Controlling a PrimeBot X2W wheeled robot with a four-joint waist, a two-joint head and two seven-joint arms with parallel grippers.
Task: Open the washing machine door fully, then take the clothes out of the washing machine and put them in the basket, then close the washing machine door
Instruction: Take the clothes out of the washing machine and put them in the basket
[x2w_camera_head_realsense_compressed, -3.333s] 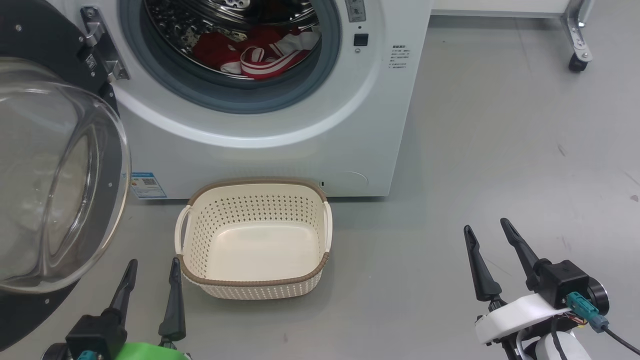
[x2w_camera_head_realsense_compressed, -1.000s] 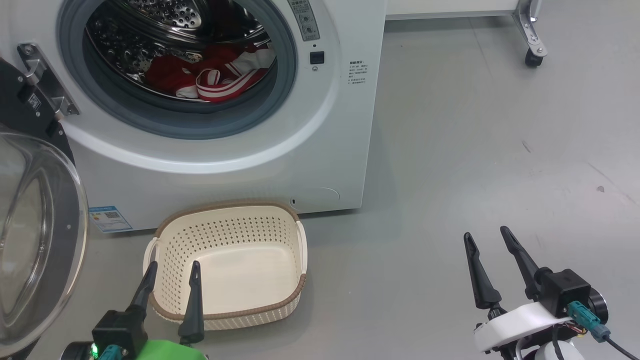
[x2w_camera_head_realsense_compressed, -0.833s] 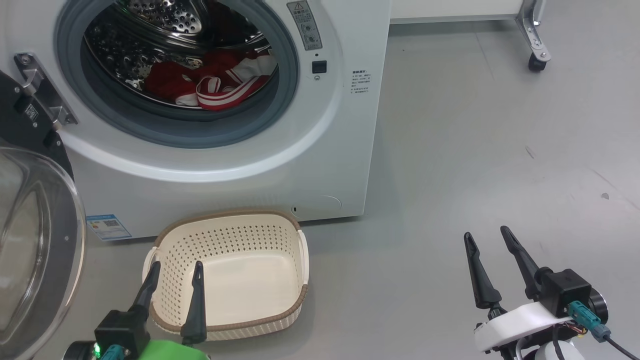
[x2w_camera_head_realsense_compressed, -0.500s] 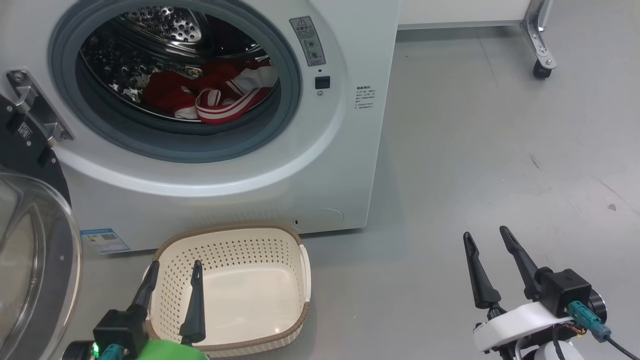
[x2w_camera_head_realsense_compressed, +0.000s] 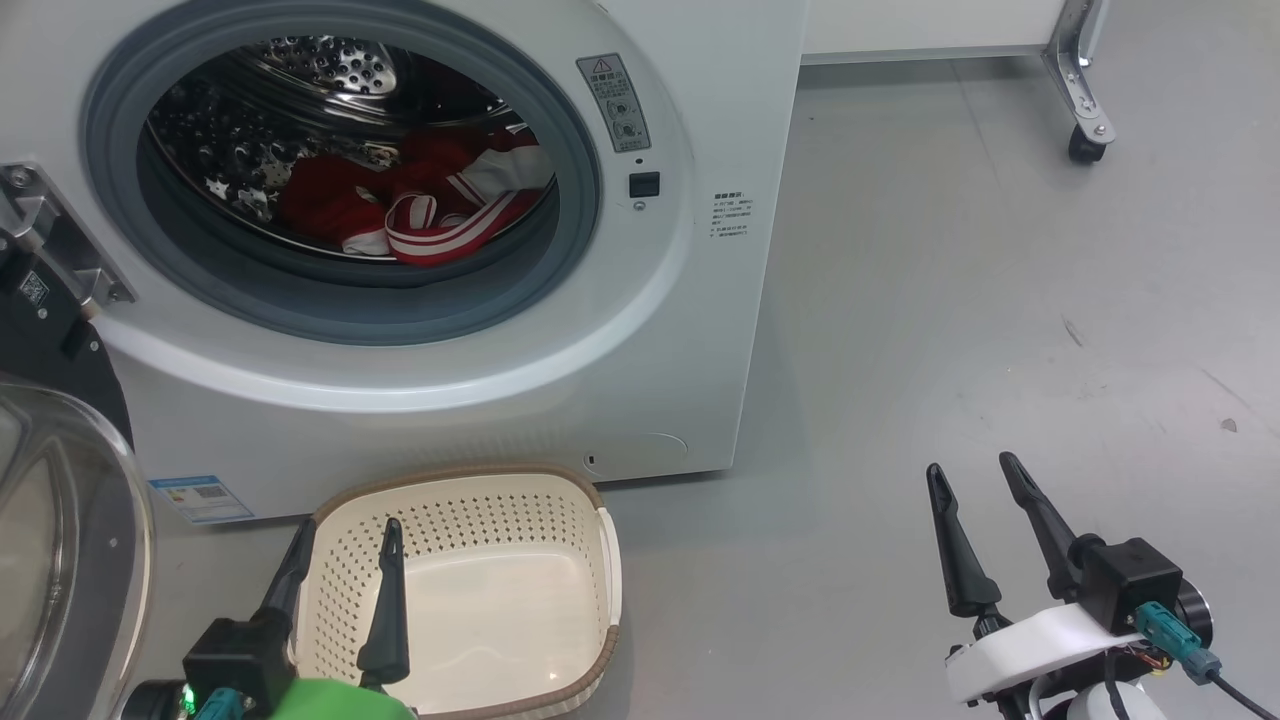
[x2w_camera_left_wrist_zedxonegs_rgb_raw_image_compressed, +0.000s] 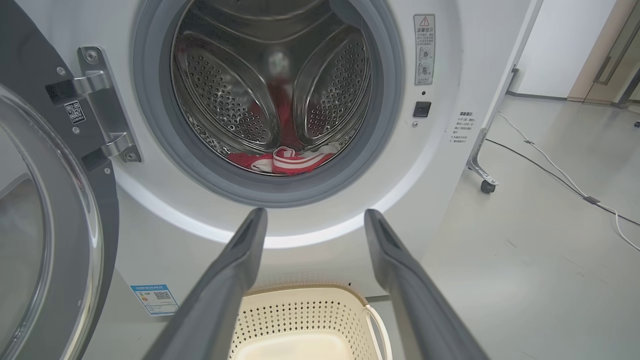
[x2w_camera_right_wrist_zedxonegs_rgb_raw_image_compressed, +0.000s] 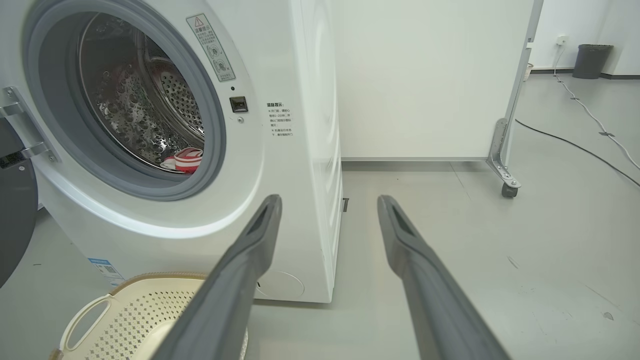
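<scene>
Washing machine (x2w_camera_head_realsense_compressed: 450, 420) taken as reference throughout. The washing machine door (x2w_camera_head_realsense_compressed: 70, 540) stood swung wide on its hinge at the machine's left side, glass bowl facing out; drum mouth uncovered. The clothes (x2w_camera_head_realsense_compressed: 430, 215) lay heaped low inside the machine's drum, just behind the grey seal, red with white striped trim showing. The basket (x2w_camera_head_realsense_compressed: 520, 515) sat on the floor (x2w_camera_head_realsense_compressed: 950, 300) directly in front of the machine, below the drum mouth, nothing in it. Left gripper (x2w_camera_head_realsense_compressed: 348, 524) was held in front of the machine, over the basket's left side; fingers spread wide, nothing between them, aimed at the machine's front below the drum mouth. Right gripper (x2w_camera_head_realsense_compressed: 969, 461) was held well to the right of the machine, over bare floor; fingers likewise wide apart and empty, pointing forward past the machine's right front corner.
</scene>
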